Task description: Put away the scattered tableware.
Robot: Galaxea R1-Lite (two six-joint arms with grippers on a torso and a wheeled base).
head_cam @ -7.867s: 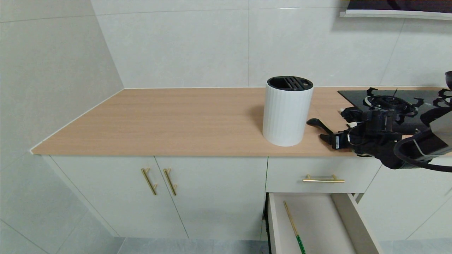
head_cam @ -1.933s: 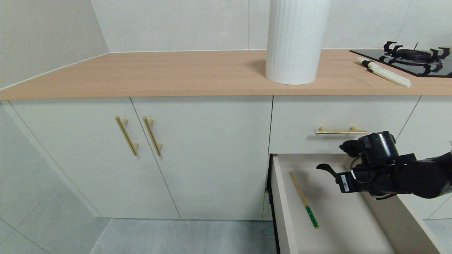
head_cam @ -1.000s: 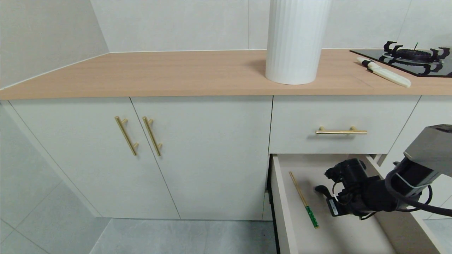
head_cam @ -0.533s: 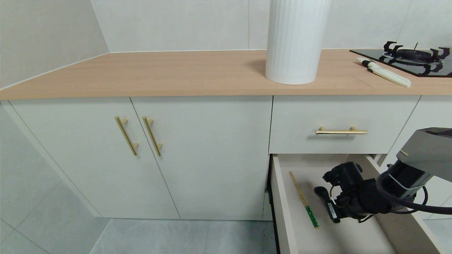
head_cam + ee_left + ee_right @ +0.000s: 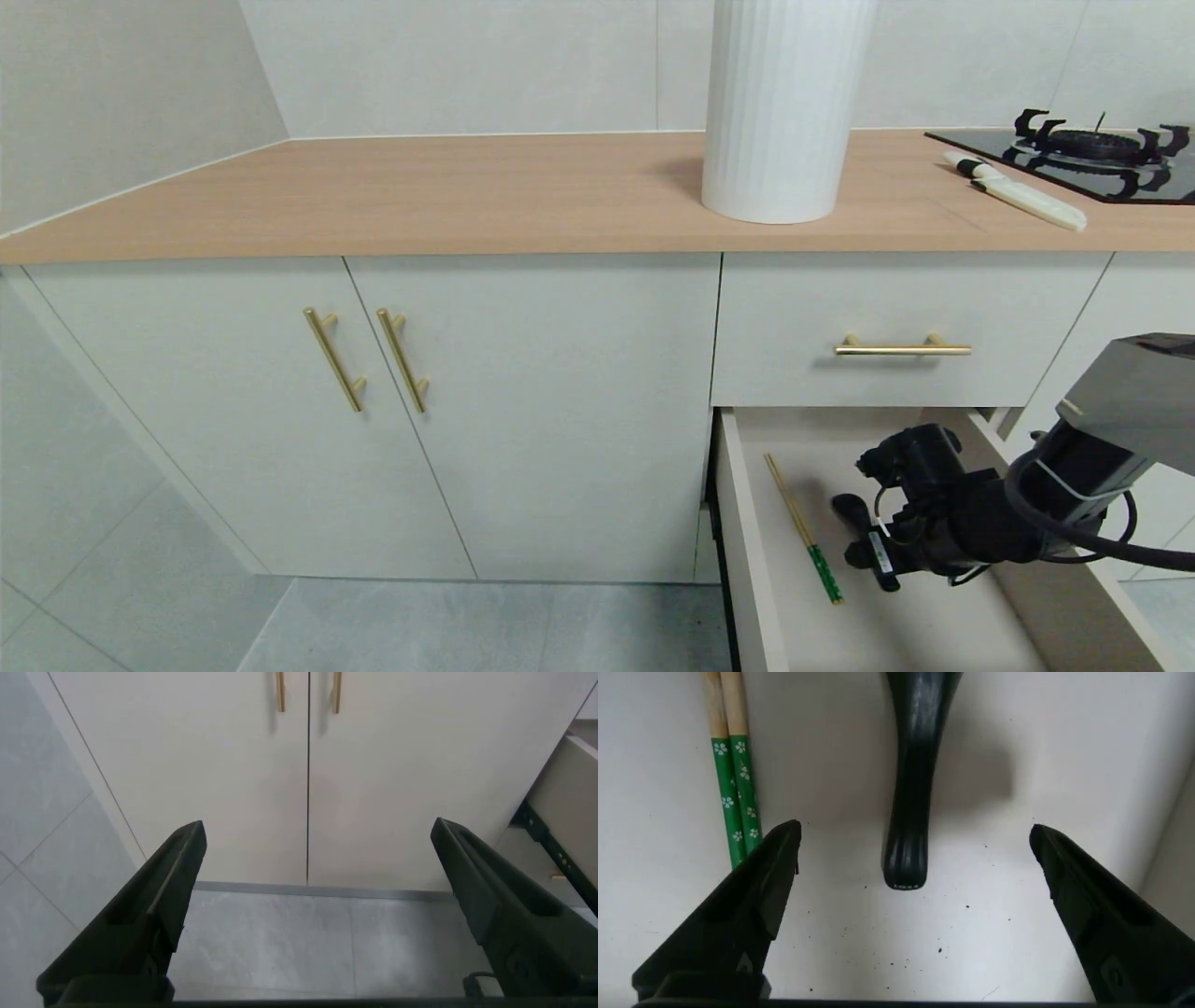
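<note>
Spoon (image 5: 845, 511) lies in the open drawer (image 5: 736, 523) beside the chopsticks (image 5: 805, 534) in the head view, with our right gripper (image 5: 868, 551) low over it. A knife (image 5: 1018, 199) sits on the counter (image 5: 467, 187).

In the left wrist view, our left gripper (image 5: 318, 831) stands wide apart and empty.

In the right wrist view, we judge that a crooked withdrawal could snag the handle or nudge the chopsticks. The fingers are spread wide either side of the handle, clear of it.

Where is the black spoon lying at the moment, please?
The black spoon lies on the floor of the open white drawer, right of the green-tipped wooden chopsticks in the head view, under the open right claw.
</note>
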